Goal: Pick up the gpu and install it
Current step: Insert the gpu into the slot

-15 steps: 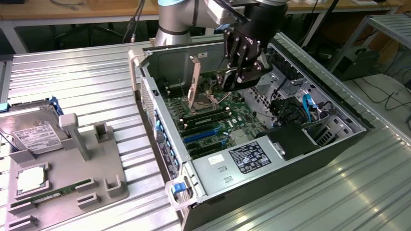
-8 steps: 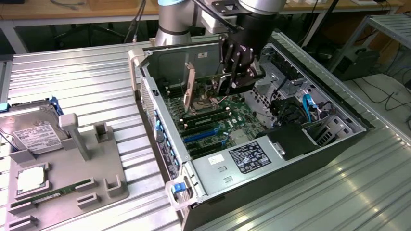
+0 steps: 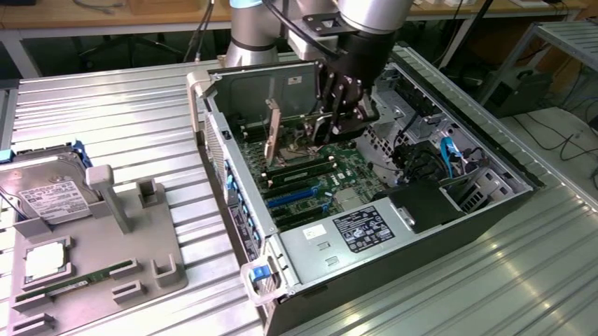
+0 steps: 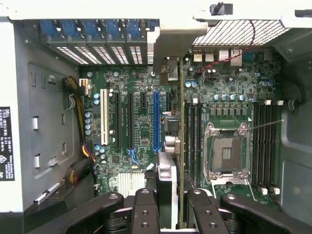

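Observation:
The gpu is seen edge-on, a thin card running from the rear slot openings down between my fingers, with its grey bracket against the back wall. My gripper is opening around the card's near end. In the exterior view the gripper reaches down into the open computer case. The card's tan-brown side stands upright over the motherboard, to the exterior view's left of the fingers. The card hangs between the blue expansion slot and the memory slots. I cannot tell whether it is seated.
An open CPU socket lies beside the memory slots. The power supply fills the case's near end, with drive bays and cables on the exterior view's right. A grey fixture on the exterior view's left holds a hard drive, a chip and a green memory stick.

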`<action>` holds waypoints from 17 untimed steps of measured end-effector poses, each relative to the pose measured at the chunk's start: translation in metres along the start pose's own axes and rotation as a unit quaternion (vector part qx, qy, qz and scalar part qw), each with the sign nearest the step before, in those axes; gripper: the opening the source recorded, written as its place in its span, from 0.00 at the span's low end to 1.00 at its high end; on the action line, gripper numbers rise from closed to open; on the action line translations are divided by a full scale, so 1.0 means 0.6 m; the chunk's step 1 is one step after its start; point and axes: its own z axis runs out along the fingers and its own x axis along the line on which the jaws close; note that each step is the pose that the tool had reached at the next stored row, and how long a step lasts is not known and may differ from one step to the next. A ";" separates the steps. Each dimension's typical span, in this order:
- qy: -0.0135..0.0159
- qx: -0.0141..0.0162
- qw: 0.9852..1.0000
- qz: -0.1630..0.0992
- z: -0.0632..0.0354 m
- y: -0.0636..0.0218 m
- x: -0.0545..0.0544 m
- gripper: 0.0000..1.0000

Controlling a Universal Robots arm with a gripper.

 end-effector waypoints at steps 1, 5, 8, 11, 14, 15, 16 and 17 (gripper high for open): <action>0.000 0.000 1.000 0.000 0.004 0.005 -0.001 0.28; 0.000 0.000 1.000 0.000 0.019 0.007 -0.003 0.28; 0.000 0.000 1.000 0.000 0.028 0.007 -0.006 0.28; 0.000 0.001 1.000 0.000 0.036 0.007 -0.008 0.28; 0.000 0.008 1.000 0.000 0.042 0.011 -0.009 0.28; 0.000 0.016 1.000 0.000 0.044 0.014 -0.009 0.28; 0.000 0.020 1.000 0.000 0.046 0.016 -0.009 0.28; 0.000 0.021 1.000 0.000 0.047 0.017 -0.009 0.28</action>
